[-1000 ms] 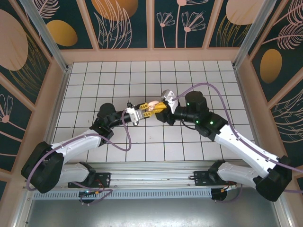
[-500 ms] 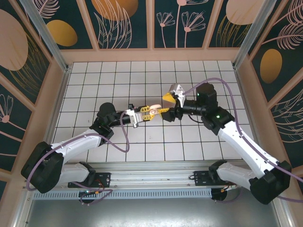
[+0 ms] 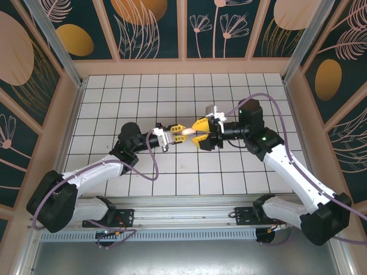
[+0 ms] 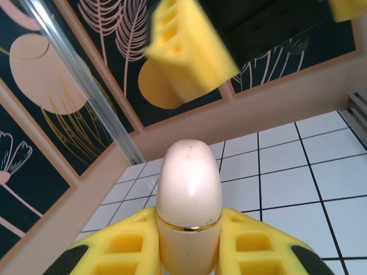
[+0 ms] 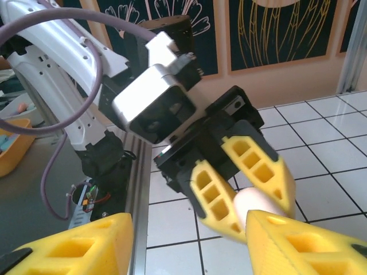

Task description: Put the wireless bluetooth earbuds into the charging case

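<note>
While your left pincer [image 3: 182,132] clamps the pale charging case [image 4: 189,189] mid-frame above the tiled surface [image 3: 143,91], your right pincer [image 3: 199,132] stands spread beside it. The case looks shut; whether the earbuds sit inside, you cannot tell.

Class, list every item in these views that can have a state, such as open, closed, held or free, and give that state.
charging case: closed, held up in the air.
left end effector: shut on the charging case.
right end effector: open, facing the case, holding nothing.
</note>
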You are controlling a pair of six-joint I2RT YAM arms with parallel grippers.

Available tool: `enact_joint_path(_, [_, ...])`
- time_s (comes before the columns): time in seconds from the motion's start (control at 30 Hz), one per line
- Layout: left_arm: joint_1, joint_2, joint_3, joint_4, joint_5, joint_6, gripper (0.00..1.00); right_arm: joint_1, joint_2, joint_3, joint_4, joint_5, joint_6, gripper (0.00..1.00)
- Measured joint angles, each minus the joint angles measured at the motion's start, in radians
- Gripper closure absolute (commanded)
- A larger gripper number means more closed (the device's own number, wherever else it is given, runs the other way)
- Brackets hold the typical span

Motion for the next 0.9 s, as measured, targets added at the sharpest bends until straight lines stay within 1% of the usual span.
enact_joint_path(0.1, [0.000,0.035,0.046,-0.034,-0.050,-0.072,0.80,-0.027,-0.051,-0.063,0.066,0.067,0.077,0.39])
enact_joint_path(0.17, [-0.001,0.066,0.083,-0.064,-0.088,-0.138,0.80,-0.049,-0.078,-0.110,0.116,0.156,0.160,0.39])
enact_joint_path(0.23, [-0.001,0.103,0.119,-0.098,-0.124,-0.228,0.79,-0.076,-0.088,-0.145,0.146,0.274,0.266,0.39])
enact_joint_path(0.3, [-0.001,0.134,0.147,-0.139,-0.144,-0.307,0.78,-0.102,-0.082,-0.156,0.144,0.381,0.356,0.39])
enact_joint_path(0.4, [-0.001,0.194,0.207,-0.248,-0.163,-0.435,0.78,-0.130,-0.057,-0.154,0.120,0.535,0.477,0.40])
enact_joint_path(0.5, [-0.001,0.241,0.246,-0.356,-0.167,-0.533,0.78,-0.137,-0.024,-0.154,0.073,0.630,0.562,0.40])
enact_joint_path(0.6, [-0.001,0.259,0.246,-0.446,-0.167,-0.613,0.77,-0.136,0.002,-0.154,0.027,0.681,0.628,0.40])
enact_joint_path(0.73, [-0.001,0.288,0.255,-0.552,-0.167,-0.678,0.76,-0.136,0.026,-0.154,-0.018,0.711,0.676,0.40])
enact_joint_path(0.9, [-0.001,0.410,0.304,-0.667,-0.159,-0.718,0.76,-0.136,0.037,-0.154,-0.032,0.728,0.700,0.41])
